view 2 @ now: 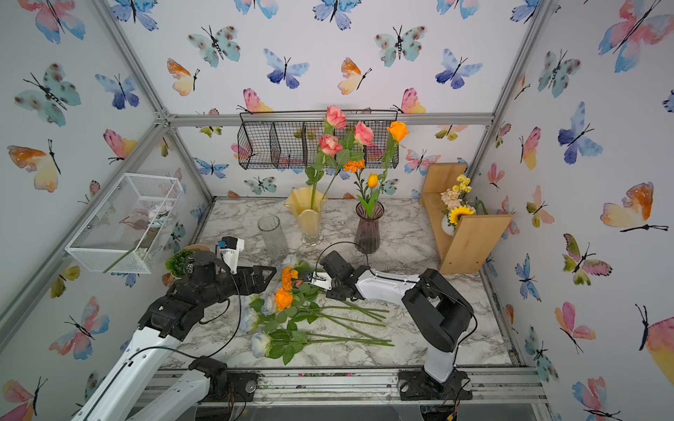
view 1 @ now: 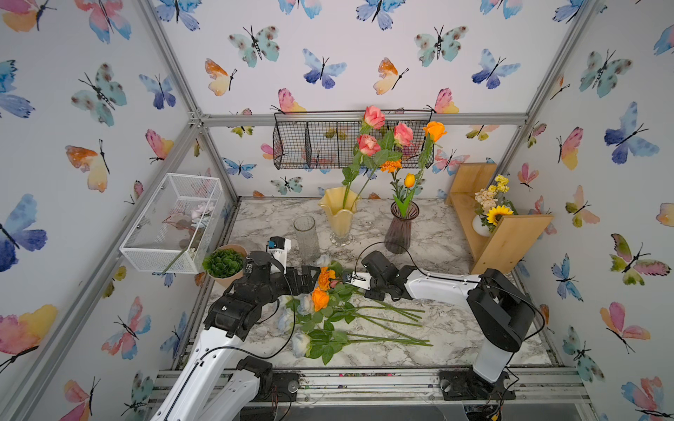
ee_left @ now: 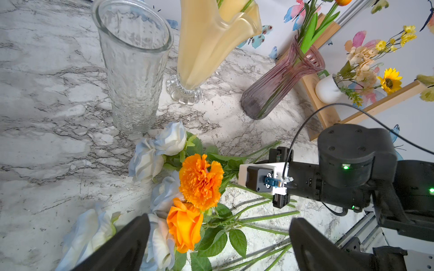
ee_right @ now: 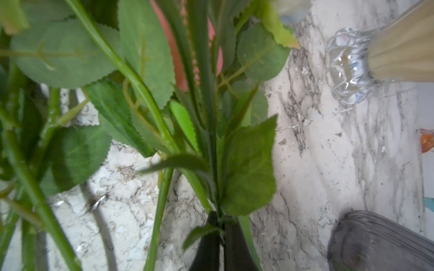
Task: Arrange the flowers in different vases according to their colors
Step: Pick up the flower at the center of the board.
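Observation:
Loose flowers lie in a pile mid-table: an orange marigold (view 1: 324, 277), an orange rose (view 1: 320, 299) and white-blue roses (view 1: 305, 304). My right gripper (view 1: 344, 279) is low at the pile's right side. In the right wrist view it (ee_right: 220, 225) is shut on a thin leafy stem that leads up to the orange marigold. My left gripper (ee_left: 219, 244) hangs open over the orange rose (ee_left: 185, 225), holding nothing. The clear vase (view 1: 306, 237) is empty. Pink roses (view 1: 368, 144) stand in the yellow vase (view 1: 339, 215), and orange flowers (view 1: 434, 130) stand in the purple vase (view 1: 401, 227).
A succulent in a tan pot (view 1: 223, 264) stands just left of my left arm. A white mesh basket (view 1: 171, 222) hangs on the left wall and a black wire basket (view 1: 321, 145) on the back wall. A wooden shelf (view 1: 507, 233) at the right holds a sunflower bunch (view 1: 496, 213).

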### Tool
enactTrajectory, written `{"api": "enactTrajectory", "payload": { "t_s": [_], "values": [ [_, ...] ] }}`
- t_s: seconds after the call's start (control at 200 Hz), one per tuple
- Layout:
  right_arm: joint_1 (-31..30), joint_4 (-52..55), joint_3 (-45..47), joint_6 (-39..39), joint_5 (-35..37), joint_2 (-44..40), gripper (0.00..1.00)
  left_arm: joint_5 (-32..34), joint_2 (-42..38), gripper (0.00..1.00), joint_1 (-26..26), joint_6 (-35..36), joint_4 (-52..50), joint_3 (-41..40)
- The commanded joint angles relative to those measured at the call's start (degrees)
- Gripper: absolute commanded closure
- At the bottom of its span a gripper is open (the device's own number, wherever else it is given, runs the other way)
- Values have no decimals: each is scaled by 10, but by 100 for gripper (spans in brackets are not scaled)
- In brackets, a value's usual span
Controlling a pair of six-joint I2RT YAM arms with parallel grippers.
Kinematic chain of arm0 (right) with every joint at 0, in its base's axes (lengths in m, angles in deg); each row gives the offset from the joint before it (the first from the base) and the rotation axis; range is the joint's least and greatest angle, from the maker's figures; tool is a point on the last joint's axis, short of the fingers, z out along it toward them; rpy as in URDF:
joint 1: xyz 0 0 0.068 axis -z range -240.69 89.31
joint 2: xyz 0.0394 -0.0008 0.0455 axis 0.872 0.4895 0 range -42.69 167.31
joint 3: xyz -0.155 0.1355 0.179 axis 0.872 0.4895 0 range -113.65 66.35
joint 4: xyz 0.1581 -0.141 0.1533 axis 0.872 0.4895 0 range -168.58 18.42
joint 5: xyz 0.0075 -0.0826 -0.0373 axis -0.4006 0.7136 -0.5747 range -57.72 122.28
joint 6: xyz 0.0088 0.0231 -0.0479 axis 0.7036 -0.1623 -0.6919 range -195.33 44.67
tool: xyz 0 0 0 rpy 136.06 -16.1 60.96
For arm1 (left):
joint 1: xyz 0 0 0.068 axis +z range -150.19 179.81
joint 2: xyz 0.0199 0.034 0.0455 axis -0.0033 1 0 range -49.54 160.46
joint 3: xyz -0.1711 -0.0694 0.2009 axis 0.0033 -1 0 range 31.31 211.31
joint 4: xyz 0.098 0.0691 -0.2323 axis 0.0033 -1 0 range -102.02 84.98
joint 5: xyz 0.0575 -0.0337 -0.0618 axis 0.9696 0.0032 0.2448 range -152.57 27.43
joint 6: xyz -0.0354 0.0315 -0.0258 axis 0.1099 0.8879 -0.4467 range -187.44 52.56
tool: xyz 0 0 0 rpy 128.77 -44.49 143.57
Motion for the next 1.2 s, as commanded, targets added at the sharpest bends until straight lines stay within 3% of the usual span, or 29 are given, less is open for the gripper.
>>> {"api": "enactTrajectory", "payload": {
  "t_s": [0.0, 0.245, 0.611, 0.886, 1.196],
  "values": [
    [-2, 44, -34, 16, -17, -29, 98, -13, -5, 1, 3, 5, 8, -6],
    [-1, 55, -64, 24, -38, -50, 98, -13, -7, 1, 3, 5, 8, -6],
    [2, 170, -186, 66, -88, 15, 98, -11, -8, 1, 3, 4, 8, -6],
    [30, 12, -118, 133, -95, -87, 98, -11, -9, 1, 3, 4, 8, -6],
    [72, -97, -118, 230, -76, -183, 98, -10, -11, 1, 3, 4, 8, -6]
  ]
}}
